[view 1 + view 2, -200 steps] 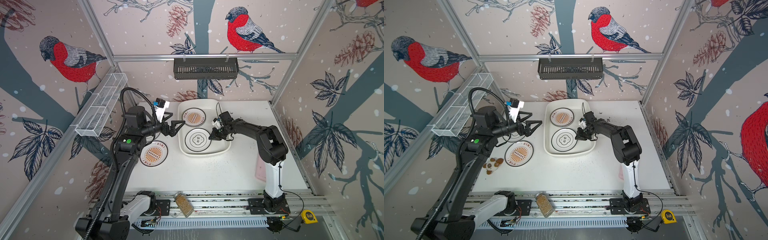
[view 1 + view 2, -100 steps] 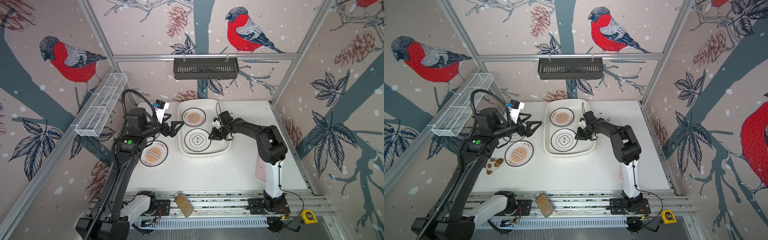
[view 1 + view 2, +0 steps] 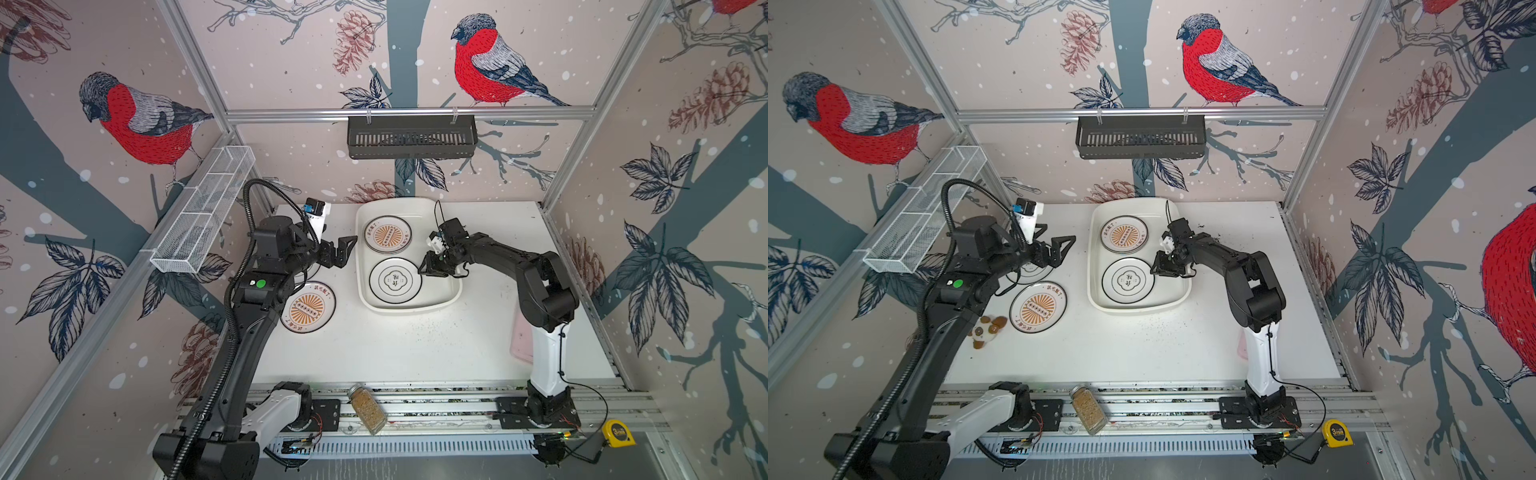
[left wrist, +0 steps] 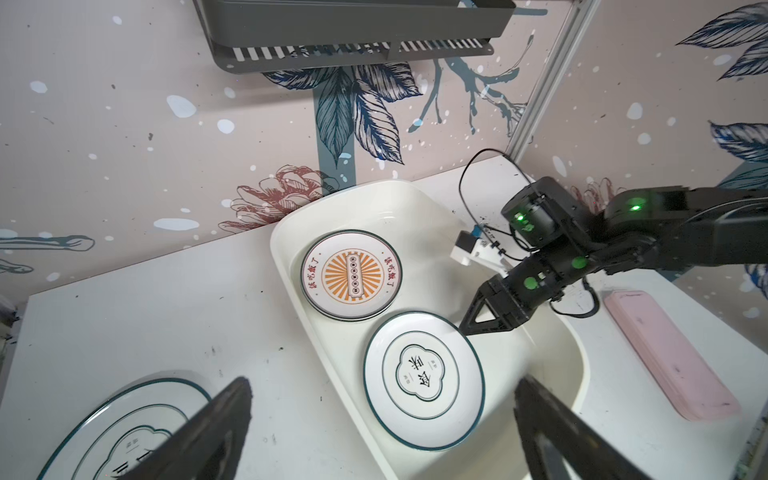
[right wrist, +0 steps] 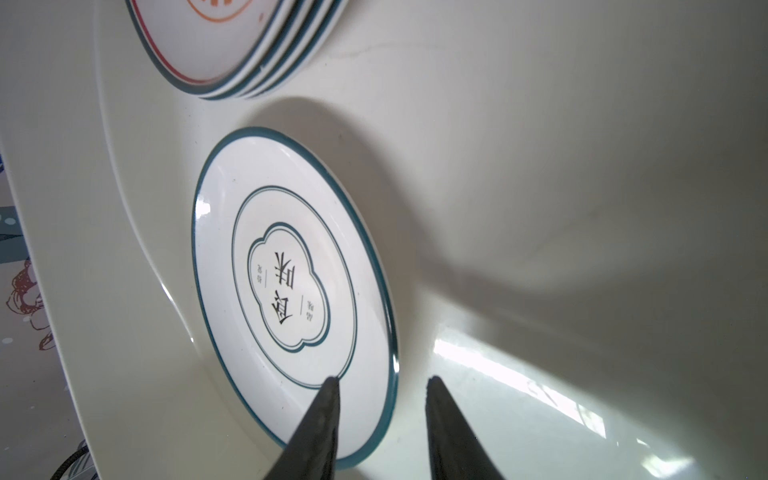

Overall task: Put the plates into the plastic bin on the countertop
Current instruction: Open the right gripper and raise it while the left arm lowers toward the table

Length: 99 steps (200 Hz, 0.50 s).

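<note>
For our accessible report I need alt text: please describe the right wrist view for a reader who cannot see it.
A white plate with a cloud emblem lies in the cream bin, and the right end effector stands open with its two dark fingertips either side of the plate's rim. A stack of teal-rimmed plates sits beside it.

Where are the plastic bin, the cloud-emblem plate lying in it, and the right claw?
plastic bin point(image 3: 395, 208): in a top view, bare inner wall at its far end.
cloud-emblem plate point(image 3: 395, 279): in a top view, the emblem at its centre.
right claw point(image 5: 383, 379): right wrist view, midway between its parted fingertips, over the plate's rim.
</note>
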Each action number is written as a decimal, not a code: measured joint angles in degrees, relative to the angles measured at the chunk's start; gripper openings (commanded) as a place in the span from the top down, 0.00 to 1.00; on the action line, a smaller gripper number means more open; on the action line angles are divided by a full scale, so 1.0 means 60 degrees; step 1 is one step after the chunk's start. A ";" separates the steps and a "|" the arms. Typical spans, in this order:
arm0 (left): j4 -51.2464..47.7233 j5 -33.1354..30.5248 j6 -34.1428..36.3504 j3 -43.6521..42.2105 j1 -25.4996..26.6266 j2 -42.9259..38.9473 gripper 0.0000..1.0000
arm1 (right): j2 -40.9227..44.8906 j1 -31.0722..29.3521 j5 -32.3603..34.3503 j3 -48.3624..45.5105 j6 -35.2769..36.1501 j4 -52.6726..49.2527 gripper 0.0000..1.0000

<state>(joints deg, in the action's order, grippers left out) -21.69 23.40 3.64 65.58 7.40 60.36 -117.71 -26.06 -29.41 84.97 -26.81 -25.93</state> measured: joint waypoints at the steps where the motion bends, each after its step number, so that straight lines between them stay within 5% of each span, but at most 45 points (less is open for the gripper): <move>1: 0.0000 -0.0036 0.0015 -0.0018 0.0000 0.0000 0.02 | 0.0007 0.0000 0.0004 0.0000 0.0000 -0.0004 0.63; 99: -0.0127 -0.2634 0.0889 -0.0579 0.0047 0.1195 0.02 | 0.2743 -0.0273 0.0495 -0.0295 -0.0342 0.0080 0.63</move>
<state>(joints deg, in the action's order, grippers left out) -22.46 7.60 8.97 62.11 7.68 67.53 -101.25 -27.70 -26.44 83.20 -28.86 -25.45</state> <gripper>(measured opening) 0.976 0.374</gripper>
